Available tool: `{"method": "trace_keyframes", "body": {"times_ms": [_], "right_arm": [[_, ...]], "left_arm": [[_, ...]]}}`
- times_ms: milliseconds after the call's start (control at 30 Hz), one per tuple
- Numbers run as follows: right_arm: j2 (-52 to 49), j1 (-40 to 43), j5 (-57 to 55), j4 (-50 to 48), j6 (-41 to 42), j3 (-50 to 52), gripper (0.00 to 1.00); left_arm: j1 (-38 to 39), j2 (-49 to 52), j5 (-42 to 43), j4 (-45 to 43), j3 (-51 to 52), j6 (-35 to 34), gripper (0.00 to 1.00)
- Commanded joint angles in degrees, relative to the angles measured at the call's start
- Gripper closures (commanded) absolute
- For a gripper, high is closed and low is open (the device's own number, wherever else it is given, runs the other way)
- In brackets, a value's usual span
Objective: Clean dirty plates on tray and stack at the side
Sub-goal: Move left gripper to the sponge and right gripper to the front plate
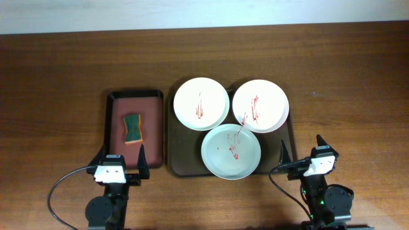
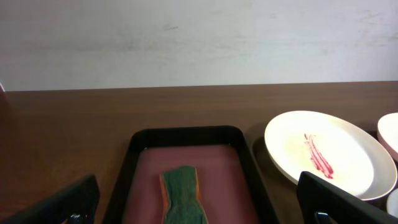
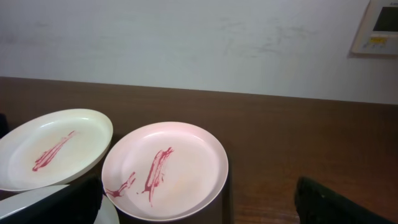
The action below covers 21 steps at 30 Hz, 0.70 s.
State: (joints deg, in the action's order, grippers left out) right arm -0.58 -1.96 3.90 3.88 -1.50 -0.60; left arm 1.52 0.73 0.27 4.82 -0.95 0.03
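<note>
With cleaning not yet begun, three red-streaked plates (image 1: 231,152) lie on the tray (image 1: 182,154), none stacked aside, the sponge (image 1: 132,128) unused in the small tray (image 1: 109,121) at left, while the left gripper (image 1: 121,156) and right gripper (image 1: 301,147) hover near, spread wide and empty.

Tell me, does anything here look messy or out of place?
Yes. All three round plates on the large dark brown tray carry red streaks: the left white plate, the right white plate and the pale greenish plate in front. They crowd the tray, and the greenish one seems to overhang its near rim.
</note>
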Motion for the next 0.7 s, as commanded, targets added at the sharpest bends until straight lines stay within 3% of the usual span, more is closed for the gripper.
{"method": "trace_keyframes", "body": {"times_ms": [0,300,467,667], "right_arm": [[0.2,0.1,0.2,0.3,0.2,0.3,0.01],[0.2,0.1,0.6,0.2,0.5,0.3,0.01],[0.1,0.1,0.4,1.1,7.0,-0.3,0.01],[-8.3,0.1,0.6,13.5,9.9,-11.3,0.01]], "left_arm": [[-0.2,-0.3,0.9,-0.1,0.4,0.9,0.01],[-0.2,-0.3,0.9,-0.1,0.4,0.8,0.01],[-0.2,-0.3,0.9,2.9,-1.4,0.8,0.01],[-0.2,7.8,0.9,10.4,-10.8,0.7,0.01]]}}
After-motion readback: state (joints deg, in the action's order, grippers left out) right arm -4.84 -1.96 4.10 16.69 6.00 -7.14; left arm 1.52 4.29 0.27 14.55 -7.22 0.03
